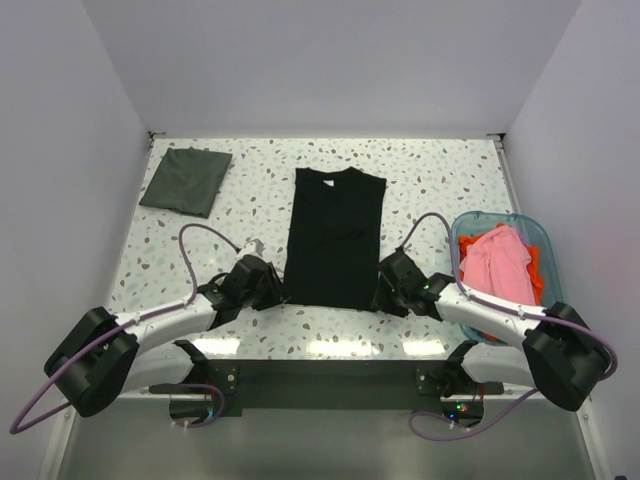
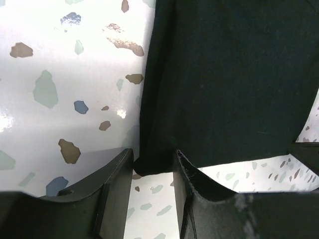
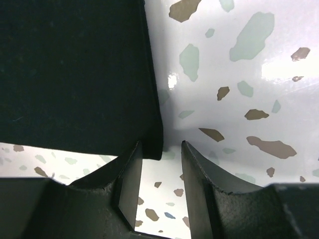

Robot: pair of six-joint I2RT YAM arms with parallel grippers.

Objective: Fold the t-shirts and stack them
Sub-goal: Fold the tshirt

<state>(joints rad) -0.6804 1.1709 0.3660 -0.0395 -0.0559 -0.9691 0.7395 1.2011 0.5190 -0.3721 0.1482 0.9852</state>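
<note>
A black t-shirt (image 1: 335,235) lies flat on the speckled table, folded into a long narrow strip with its collar at the far end. My left gripper (image 1: 275,290) sits at its near left corner. In the left wrist view the black t-shirt (image 2: 229,74) reaches right across between the fingers of the left gripper (image 2: 152,154), with its corner tip at the left finger. My right gripper (image 1: 385,290) is at the near right corner. There the black t-shirt (image 3: 70,69) reaches just inside the right gripper (image 3: 160,144), against one finger. Both stand open.
A dark grey t-shirt (image 1: 187,180) lies folded square at the far left of the table. A clear blue basket (image 1: 505,222) at the right holds a pink t-shirt (image 1: 497,262) and an orange one (image 1: 537,272). White walls close in three sides.
</note>
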